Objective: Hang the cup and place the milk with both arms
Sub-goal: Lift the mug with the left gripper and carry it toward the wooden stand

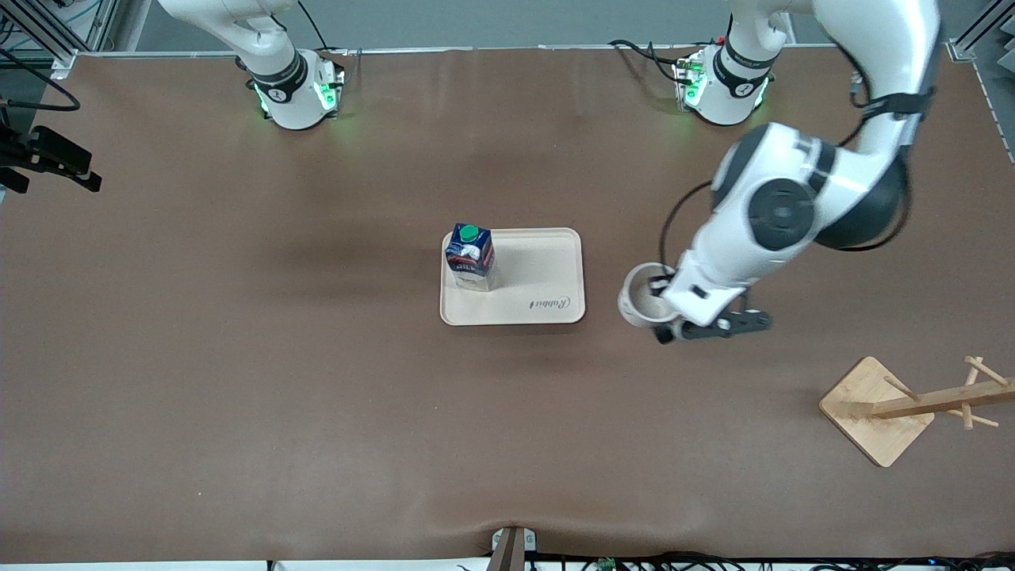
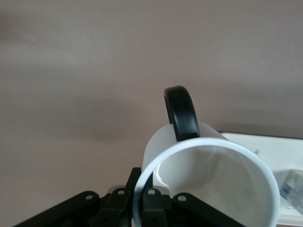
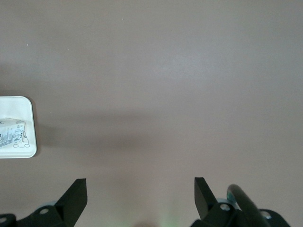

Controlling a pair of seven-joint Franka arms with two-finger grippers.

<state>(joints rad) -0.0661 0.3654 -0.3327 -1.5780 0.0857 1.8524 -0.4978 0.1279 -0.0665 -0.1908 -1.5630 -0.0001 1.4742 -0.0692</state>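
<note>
The white cup (image 1: 639, 298) with its black handle (image 2: 182, 111) hangs in my left gripper (image 1: 668, 316), over bare table between the tray and the wooden rack. In the left wrist view the left gripper (image 2: 141, 189) is shut on the cup's rim (image 2: 208, 151), one finger inside and one outside. The smiley face is hidden. The dark blue milk carton (image 1: 469, 255) with a green cap stands upright on the beige tray (image 1: 539, 277). My right gripper (image 3: 140, 196) is open and empty above bare table; it shows at the left edge of the front view.
A wooden cup rack (image 1: 912, 403) with pegs stands toward the left arm's end, nearer the front camera than the tray. The tray's corner (image 3: 21, 146) and the carton (image 3: 12, 132) show in the right wrist view. A black gripper (image 1: 47, 159) sits at the right arm's end.
</note>
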